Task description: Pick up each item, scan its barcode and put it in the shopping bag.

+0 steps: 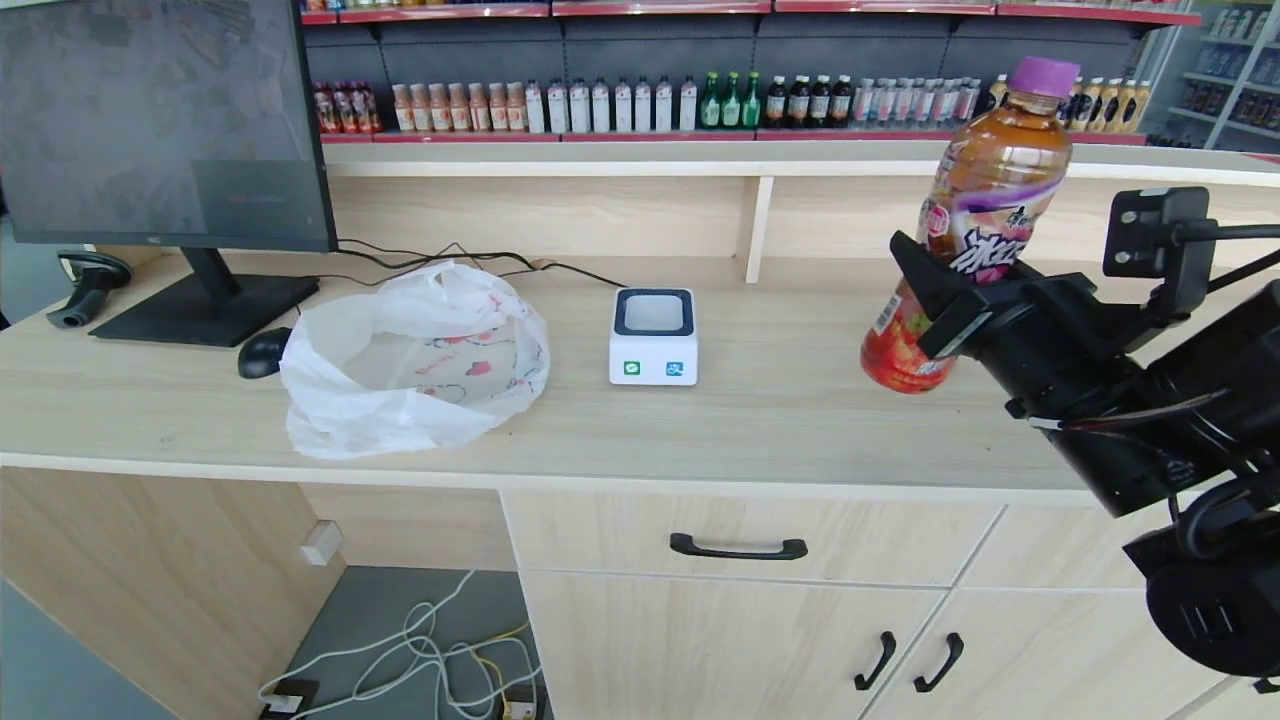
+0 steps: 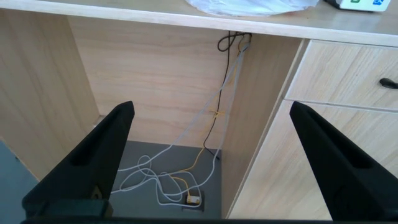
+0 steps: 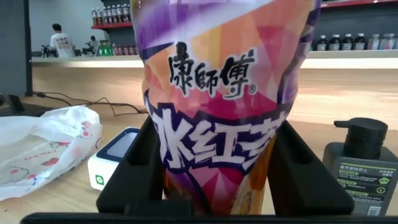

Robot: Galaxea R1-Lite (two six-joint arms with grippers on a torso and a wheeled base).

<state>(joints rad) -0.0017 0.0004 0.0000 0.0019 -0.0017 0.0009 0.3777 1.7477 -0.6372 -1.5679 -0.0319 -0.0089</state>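
My right gripper (image 1: 955,300) is shut on a tea bottle (image 1: 985,210) with a purple cap and purple-pink label, held slightly tilted over the right part of the counter. In the right wrist view the bottle (image 3: 227,124) stands between the two black fingers (image 3: 140,168). The white barcode scanner (image 1: 652,336) sits mid-counter, and the white plastic shopping bag (image 1: 415,355) lies open to its left. My left gripper (image 2: 211,162) is open with nothing in it, low down in front of the gap under the counter.
A monitor (image 1: 165,120), a mouse (image 1: 263,352) and a handheld scanner (image 1: 85,290) stand at the counter's left. A black pump bottle (image 3: 364,165) stands to the right of the held bottle. Cables (image 2: 168,183) lie on the floor under the counter. Drawers (image 1: 740,545) sit below.
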